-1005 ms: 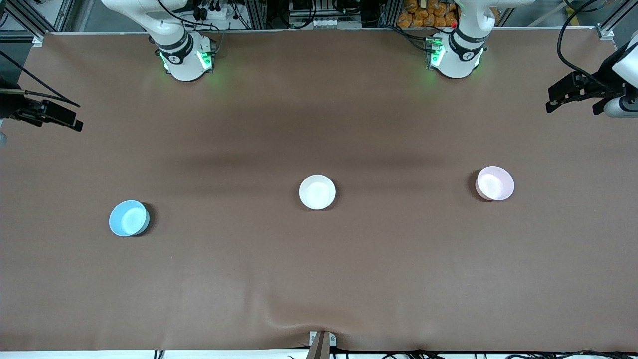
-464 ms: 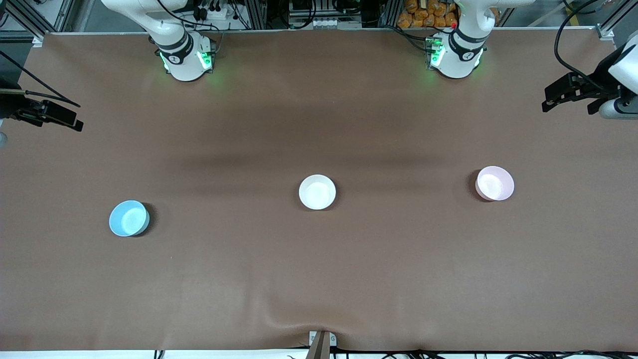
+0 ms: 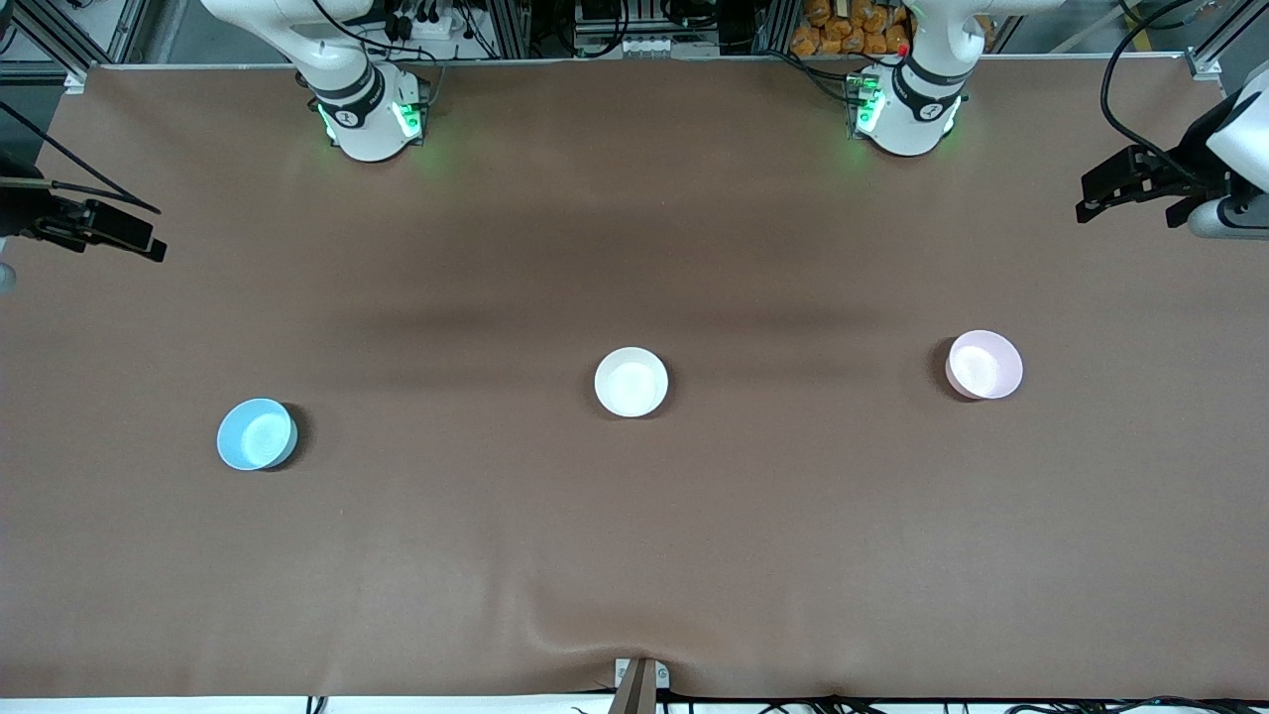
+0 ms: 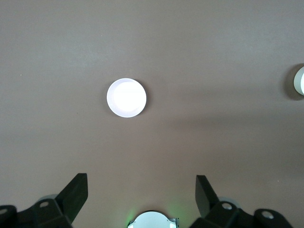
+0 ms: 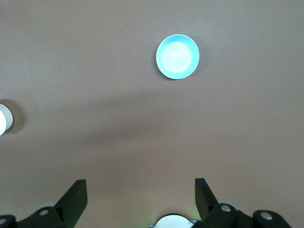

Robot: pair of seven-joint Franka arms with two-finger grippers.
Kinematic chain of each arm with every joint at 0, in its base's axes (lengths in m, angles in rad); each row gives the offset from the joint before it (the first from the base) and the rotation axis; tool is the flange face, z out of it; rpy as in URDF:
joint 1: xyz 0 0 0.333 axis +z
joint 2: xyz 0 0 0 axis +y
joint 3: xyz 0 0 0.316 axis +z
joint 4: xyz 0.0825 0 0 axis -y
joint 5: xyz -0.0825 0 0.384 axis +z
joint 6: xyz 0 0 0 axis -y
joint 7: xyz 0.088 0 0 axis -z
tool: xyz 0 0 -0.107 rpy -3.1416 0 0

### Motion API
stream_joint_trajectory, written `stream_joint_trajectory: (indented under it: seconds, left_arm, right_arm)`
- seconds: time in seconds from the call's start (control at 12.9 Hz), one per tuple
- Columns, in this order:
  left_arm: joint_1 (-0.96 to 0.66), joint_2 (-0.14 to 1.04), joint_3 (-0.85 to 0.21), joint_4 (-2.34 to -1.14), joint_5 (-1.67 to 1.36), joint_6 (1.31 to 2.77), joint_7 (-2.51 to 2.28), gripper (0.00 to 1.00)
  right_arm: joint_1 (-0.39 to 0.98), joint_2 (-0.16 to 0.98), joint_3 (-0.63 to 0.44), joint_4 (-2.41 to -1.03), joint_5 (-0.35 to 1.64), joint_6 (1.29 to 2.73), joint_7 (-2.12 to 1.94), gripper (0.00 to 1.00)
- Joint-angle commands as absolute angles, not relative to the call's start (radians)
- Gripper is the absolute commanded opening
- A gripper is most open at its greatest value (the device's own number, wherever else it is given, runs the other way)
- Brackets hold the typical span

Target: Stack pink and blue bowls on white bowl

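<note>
At left wrist view's edge — white bowl (image 4: 300,81), cut off.

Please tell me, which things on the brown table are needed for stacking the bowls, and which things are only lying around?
Needed for the job:
- small round pale pink plastic bowl, toward the left arm's end
- small round light blue plastic bowl, toward the right arm's end
- small round plain white bowl, between them
- left gripper and right gripper, both open, high over the table

Only lying around:
- nothing else; only the brown table cover
</note>
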State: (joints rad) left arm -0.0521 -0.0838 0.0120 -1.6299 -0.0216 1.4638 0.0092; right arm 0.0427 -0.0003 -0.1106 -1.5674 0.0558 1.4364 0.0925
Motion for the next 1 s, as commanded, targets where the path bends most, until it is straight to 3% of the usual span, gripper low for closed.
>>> stream_joint_trajectory:
  seconds: [0.0,0.23,0.93]
  left_arm:
    - [-0.046,-0.061,0.015,-1.641,-0.034,1.465,0.020,1.00]
    - [-0.032,-0.048,0.015,-1.712,-0.022,1.558,0.025,1.00]
    - [0.026,-0.029,0.017,-2.090,0.002,2.026,0.115,1.00]
  right_arm:
    - [0.038,-0.006,-0.104,-1.578,0.052,1.439,0.084,1.00]
    - [0.038,-0.005,-0.104,-1.592,0.051,1.440,0.084,1.00]
    - [0.034,0.017,-0.103,-1.592,0.049,1.493,0.084,1.00]
